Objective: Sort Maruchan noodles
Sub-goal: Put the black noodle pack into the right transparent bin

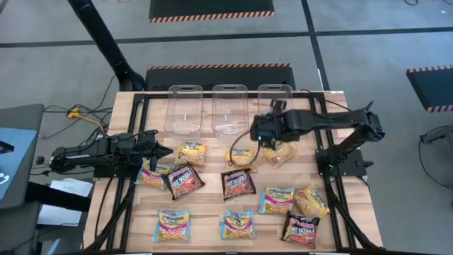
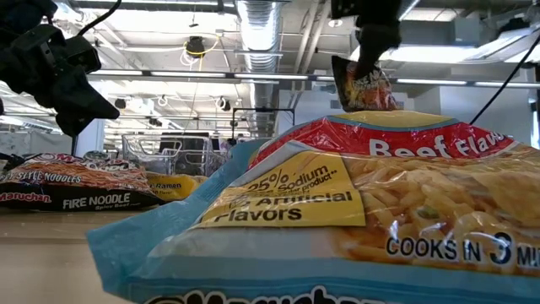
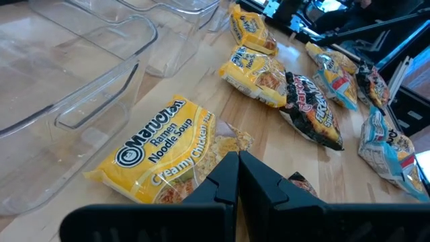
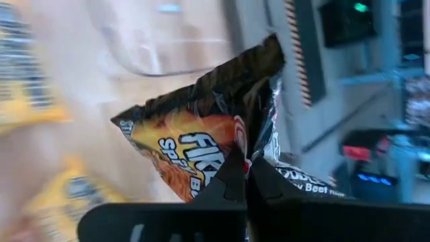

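Nearest the front edge of the wooden table [image 1: 212, 202] lies a row of light blue and yellow packets [image 1: 173, 225], with a black-red one [image 1: 301, 229] at the right end; one blue beef-flavour packet [image 2: 354, 219] fills most of the low view. Behind that row sit two more black-red packets [image 1: 238, 183], another blue one [image 1: 277, 200] and a yellow-orange packet [image 1: 311, 200].

Farther back on the left, the left gripper [image 1: 161, 150] hangs well above the table with its fingers pressed together and nothing between them. Just ahead of it lies a yellow creamy chicken packet [image 3: 164, 151], flat on the wood and close to the bins.

On the right, the right gripper [image 4: 246, 176] is clamped on the edge of a black-red fire noodle packet [image 4: 201, 144], which is held up clear of the table, as the low view shows [image 2: 364, 86]. From above, this gripper sits over the table's back half, near the rightmost bin.

At the far edge stand three clear plastic bins [image 1: 230, 108] side by side.
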